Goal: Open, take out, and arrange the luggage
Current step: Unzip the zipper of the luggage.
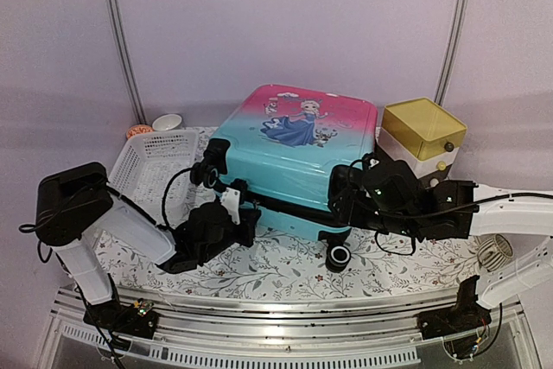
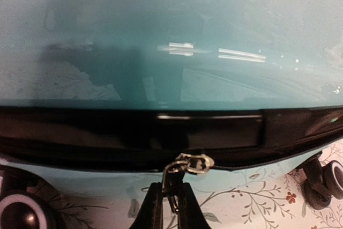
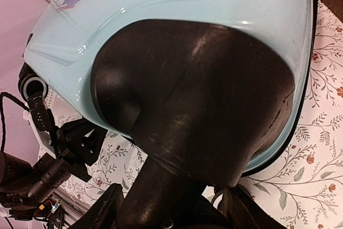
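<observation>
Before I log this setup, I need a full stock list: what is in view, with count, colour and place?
luggage: one, pink to turquoise, mid-table, print side up
zipper pull: one, silver, luggage's near edge
basket: one, white, left of luggage
drawer box: one, yellow top, pale base, right of luggage
bowl: one, white, behind basket
orange item: one, beside bowl, too small to name
cloth: one, white floral, covering the table
left tool: one, black, shut on zipper pull
right tool: one, black, at luggage's near right corner
</observation>
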Robot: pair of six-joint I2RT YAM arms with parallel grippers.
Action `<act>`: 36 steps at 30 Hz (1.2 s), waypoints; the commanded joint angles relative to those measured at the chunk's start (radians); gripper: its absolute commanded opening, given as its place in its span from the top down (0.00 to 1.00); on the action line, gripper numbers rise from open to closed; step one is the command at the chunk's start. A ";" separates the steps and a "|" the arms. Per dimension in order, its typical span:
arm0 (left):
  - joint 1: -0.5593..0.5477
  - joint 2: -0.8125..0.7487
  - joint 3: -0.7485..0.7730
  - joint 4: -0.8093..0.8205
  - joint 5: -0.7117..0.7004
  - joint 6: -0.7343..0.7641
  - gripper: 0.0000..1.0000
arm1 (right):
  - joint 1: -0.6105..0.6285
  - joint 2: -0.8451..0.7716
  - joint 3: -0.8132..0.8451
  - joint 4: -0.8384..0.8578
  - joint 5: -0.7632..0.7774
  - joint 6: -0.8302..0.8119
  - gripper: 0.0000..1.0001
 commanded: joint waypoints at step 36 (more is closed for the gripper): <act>0.207 -0.403 -0.170 -0.342 -0.084 -0.109 0.92 | -0.057 -0.077 -0.009 -0.084 0.080 -0.019 0.47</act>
